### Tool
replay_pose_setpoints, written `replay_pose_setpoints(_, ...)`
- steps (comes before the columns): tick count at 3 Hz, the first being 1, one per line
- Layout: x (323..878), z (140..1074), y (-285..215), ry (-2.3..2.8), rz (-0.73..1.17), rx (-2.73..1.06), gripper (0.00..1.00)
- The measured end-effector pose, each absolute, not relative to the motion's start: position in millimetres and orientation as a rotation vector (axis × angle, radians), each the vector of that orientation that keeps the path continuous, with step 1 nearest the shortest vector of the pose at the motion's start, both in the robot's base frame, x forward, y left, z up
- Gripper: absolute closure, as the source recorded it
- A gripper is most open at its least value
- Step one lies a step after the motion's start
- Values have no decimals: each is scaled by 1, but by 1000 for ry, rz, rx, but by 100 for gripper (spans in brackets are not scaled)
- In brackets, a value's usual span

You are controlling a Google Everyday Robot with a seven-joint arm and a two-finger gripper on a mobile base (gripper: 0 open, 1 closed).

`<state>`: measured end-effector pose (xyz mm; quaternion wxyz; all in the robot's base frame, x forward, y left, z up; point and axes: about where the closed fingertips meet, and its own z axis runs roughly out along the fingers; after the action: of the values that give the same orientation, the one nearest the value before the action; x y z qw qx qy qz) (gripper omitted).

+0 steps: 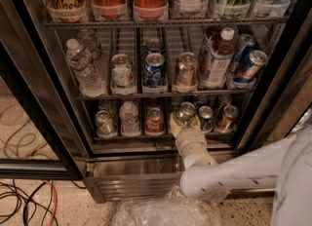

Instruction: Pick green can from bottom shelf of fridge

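The green can (185,112), dark green with a silver top, is held just above a middle lane of the bottom shelf (131,137) of the fridge (45,98). My gripper (185,122) reaches in from the lower right on a white arm. Its cream fingers (174,124) sit on both sides of the can, shut on its lower body. The lower part of the can is hidden by the fingers.
A red can (155,121) stands just left of the held can, with a small white bottle (129,117) and a pale can (104,122) further left. Two cans (206,117) (227,117) stand right. A wire rack with cans is close above. Crumpled plastic (165,213) and cables (24,201) lie on the floor.
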<state>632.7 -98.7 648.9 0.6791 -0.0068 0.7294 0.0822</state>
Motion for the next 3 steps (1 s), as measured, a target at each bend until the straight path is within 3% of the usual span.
replay_pose_setpoints(3, 547, 657, -85, 1685, 435, -222, 100)
